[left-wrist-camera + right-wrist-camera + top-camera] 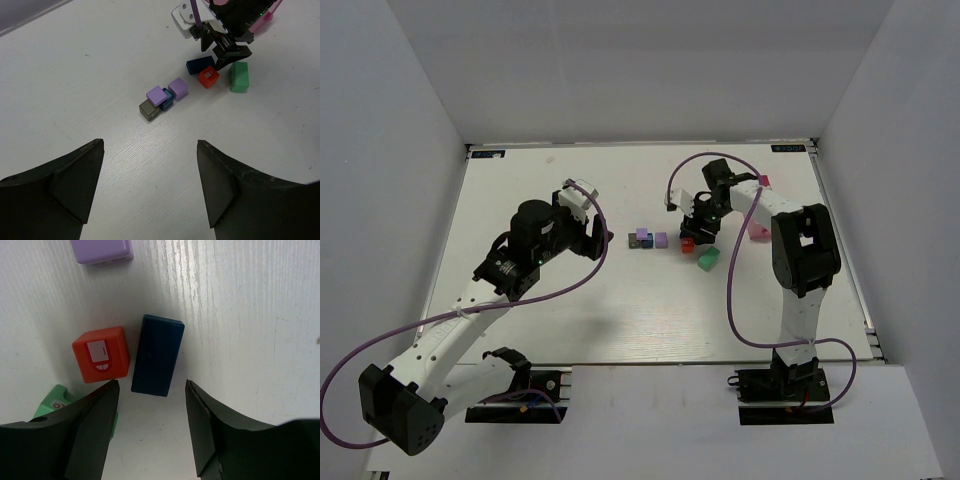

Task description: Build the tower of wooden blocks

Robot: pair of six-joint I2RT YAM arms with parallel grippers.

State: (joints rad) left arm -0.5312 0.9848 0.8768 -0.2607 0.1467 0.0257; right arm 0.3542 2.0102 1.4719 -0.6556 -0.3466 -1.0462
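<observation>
While the right claw (698, 232) is hovering over painted wooden blocks (665, 240) scattered on the white table (540, 200), the left claw (150, 170) is gaping empty, facing them. Close-up, the right's open, empty jaws are framing a dark blue oblong block (157, 355), risking clipping the neighbouring red cube (101, 360).

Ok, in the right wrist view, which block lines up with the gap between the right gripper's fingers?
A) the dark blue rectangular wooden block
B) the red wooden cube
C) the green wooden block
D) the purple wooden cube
A: the dark blue rectangular wooden block lies straight ahead of the gap of the open right gripper, while the red wooden cube sits beside it, towards one finger.
</observation>
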